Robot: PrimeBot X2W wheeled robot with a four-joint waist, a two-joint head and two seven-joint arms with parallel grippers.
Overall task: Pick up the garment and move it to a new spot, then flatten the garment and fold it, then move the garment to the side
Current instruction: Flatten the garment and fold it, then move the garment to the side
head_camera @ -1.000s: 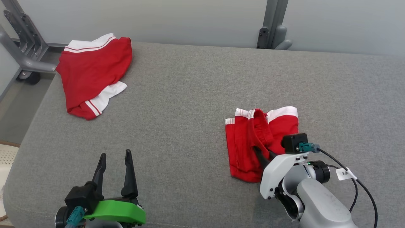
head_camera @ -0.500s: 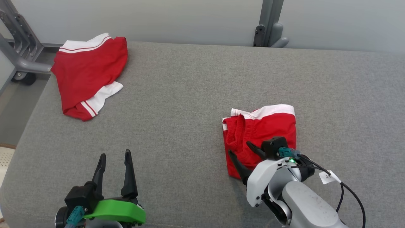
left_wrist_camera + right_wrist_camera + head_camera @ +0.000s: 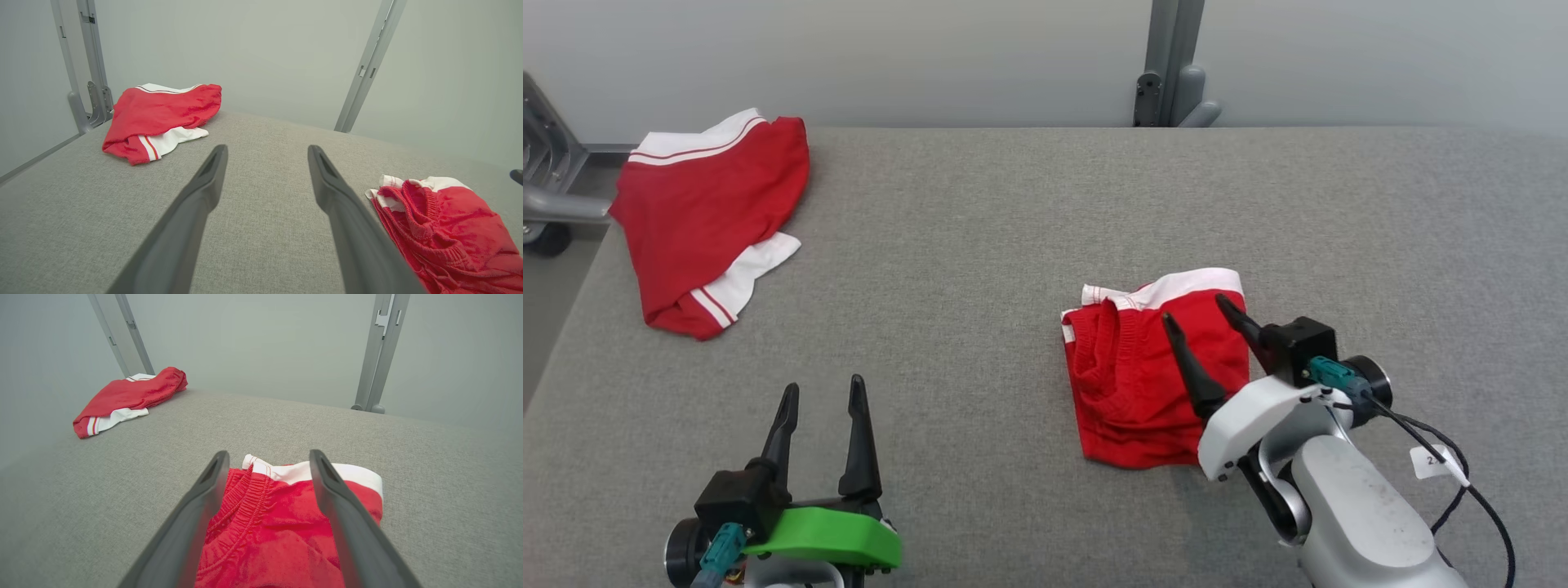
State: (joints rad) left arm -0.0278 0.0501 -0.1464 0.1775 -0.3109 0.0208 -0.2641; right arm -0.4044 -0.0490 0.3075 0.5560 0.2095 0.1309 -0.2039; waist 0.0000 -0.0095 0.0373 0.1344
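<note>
The garment [image 3: 1143, 384], red shorts with a white hem, lies folded on the grey padded table [image 3: 980, 245], right of centre. It also appears in the left wrist view as the garment [image 3: 449, 228] at lower right and in the right wrist view as the garment [image 3: 278, 531]. My right gripper [image 3: 1194, 308] hovers over its near right part, open, with nothing between its fingers; the right gripper [image 3: 268, 455] looks along the cloth. My left gripper [image 3: 823, 385] stands open over bare table at the lower left, well apart from the garment, and the left gripper [image 3: 266, 149] holds nothing.
A second red and white garment [image 3: 707, 204] lies rumpled at the table's far left corner, second garment [image 3: 159, 110], second garment [image 3: 126, 396]. A grey metal post [image 3: 1168, 65] rises behind the far edge, and a metal frame [image 3: 547, 180] stands off the left end.
My right gripper has opened and let go of the garment, then lifted and drawn back; the raised fold now lies flat. The head camera has turned, shifting the whole picture left. The left arm has moved slightly.
</note>
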